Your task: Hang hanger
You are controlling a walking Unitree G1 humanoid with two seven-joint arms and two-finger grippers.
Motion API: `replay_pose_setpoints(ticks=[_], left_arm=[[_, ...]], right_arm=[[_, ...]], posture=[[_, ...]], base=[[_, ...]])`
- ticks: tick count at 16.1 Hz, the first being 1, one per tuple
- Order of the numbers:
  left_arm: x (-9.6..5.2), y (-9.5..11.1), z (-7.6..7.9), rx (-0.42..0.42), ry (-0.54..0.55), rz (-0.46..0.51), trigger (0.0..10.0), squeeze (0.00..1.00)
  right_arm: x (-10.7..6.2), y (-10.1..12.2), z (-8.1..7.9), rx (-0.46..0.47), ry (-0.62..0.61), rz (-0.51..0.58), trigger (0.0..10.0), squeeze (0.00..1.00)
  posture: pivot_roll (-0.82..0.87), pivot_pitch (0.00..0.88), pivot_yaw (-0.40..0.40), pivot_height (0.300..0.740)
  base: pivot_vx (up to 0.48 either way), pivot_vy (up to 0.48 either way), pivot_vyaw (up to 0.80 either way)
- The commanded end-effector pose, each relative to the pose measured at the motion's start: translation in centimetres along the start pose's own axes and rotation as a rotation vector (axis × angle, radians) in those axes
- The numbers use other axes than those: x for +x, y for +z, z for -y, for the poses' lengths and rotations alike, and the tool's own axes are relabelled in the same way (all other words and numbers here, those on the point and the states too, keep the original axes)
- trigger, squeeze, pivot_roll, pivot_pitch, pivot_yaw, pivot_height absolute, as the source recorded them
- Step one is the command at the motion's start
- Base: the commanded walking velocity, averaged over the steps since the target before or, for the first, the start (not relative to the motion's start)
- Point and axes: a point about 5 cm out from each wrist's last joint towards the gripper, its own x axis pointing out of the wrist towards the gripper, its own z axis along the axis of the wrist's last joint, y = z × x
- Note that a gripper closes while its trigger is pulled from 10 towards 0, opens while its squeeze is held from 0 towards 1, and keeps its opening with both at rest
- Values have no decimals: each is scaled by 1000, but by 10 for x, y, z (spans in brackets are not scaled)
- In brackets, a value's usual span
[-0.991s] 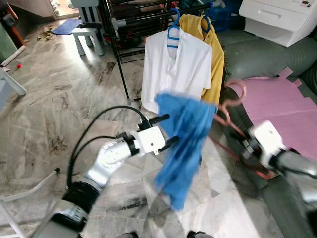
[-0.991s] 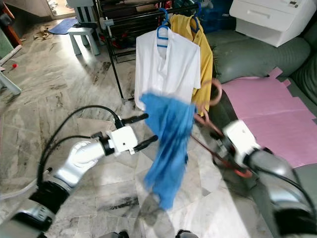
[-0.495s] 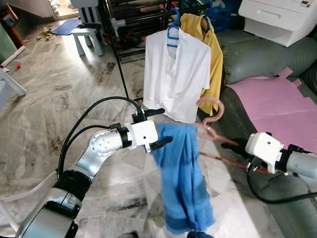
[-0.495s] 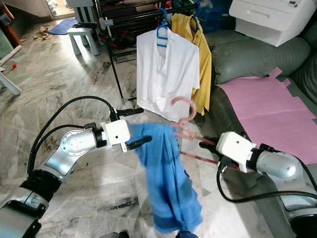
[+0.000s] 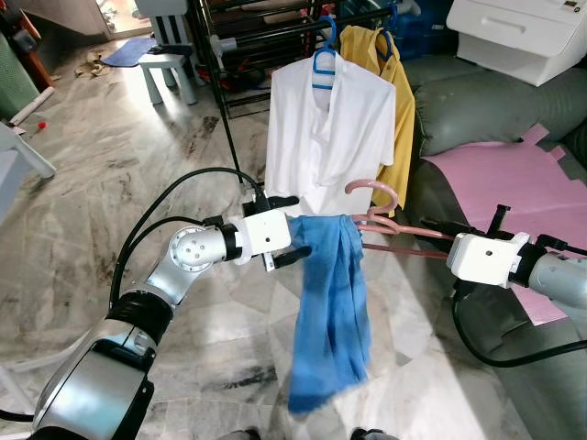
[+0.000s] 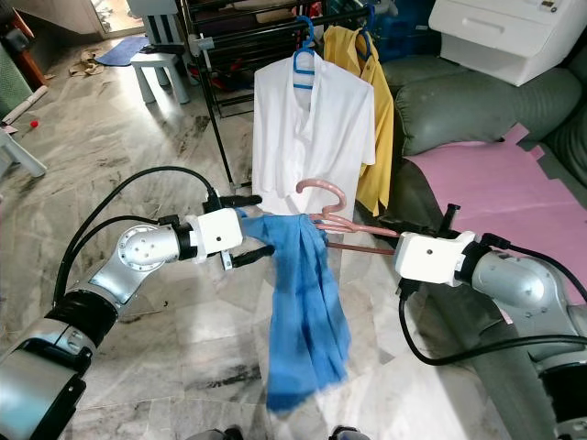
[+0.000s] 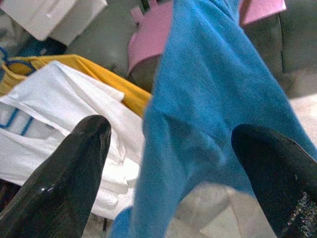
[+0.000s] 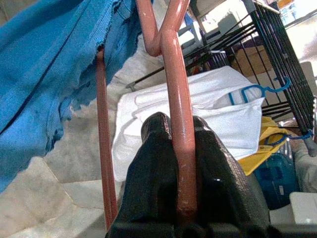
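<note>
A pink hanger (image 5: 375, 216) carries a blue garment (image 5: 331, 312) that hangs down over the floor. My right gripper (image 5: 438, 226) is shut on the hanger's rod (image 8: 180, 148) and holds it about level, hook upward, in front of the rack. My left gripper (image 5: 285, 229) is open at the garment's top left edge. In the left wrist view the blue cloth (image 7: 208, 99) lies between its two spread fingers (image 7: 74, 183). Behind stands the black clothes rack (image 5: 218, 82), with a white shirt (image 5: 328, 137) on a blue hanger (image 5: 321, 62) and a yellow shirt (image 5: 401, 101).
A grey-green sofa (image 5: 477, 101) with a pink mat (image 5: 491, 174) lies on the right, and a white cabinet (image 5: 523, 27) sits behind it. A pale stool (image 5: 170, 64) stands far left of the rack. Marble floor (image 5: 110, 183) spreads to the left.
My right gripper has raised and levelled the hanger, so its hook now points up. The blue garment has swung down to hang straight. My left gripper has closed in on its top edge.
</note>
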Motion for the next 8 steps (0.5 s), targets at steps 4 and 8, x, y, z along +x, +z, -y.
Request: replay_pose_setpoints(ticks=[4, 8], left_arm=[[3, 1, -10, 16, -7, -26, 1686, 0], [14, 5, -8, 4, -23, -11, 196, 0]], right_arm=[[4, 7, 1, -65, -33, 56, 10000, 0], [5, 11, 1, -79, -53, 81, 10000, 0]], posture=[[-123, 115, 124, 740], [-137, 115, 129, 740]], base=[[0, 0, 0], [0, 0, 0]])
